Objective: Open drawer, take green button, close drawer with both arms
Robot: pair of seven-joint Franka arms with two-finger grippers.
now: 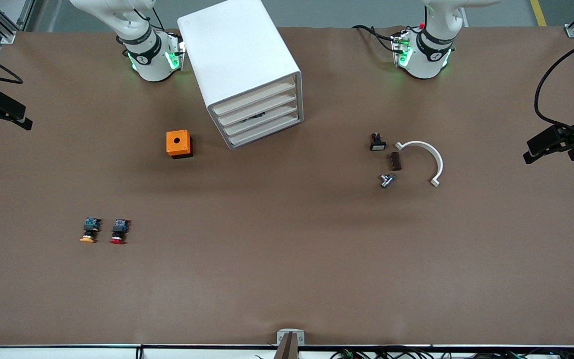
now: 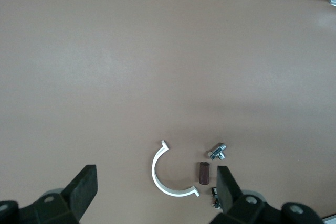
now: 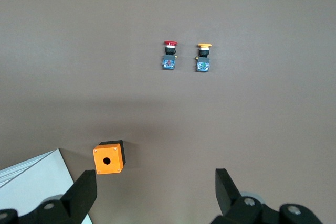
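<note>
The white cabinet (image 1: 237,55) stands between the two arm bases, and its corner shows in the right wrist view (image 3: 31,182). All four stacked drawers (image 1: 259,117) are shut, fronts flush. The green-capped button is hidden. Something dark shows in a gap between the middle drawers; I cannot tell what it is. My left gripper (image 2: 155,192) is open and empty, high over the small parts at the left arm's end. My right gripper (image 3: 155,195) is open and empty, high over the table beside the orange box. Both grippers show in the front view.
An orange box with a hole (image 1: 179,143) (image 3: 108,158) sits beside the cabinet. An orange-capped button (image 1: 89,231) and a red-capped button (image 1: 119,232) lie nearer the front camera. A white curved clamp (image 1: 439,162) (image 2: 154,174), brown cylinder (image 1: 395,161), metal fitting (image 1: 387,180) and small black part (image 1: 377,142) lie together.
</note>
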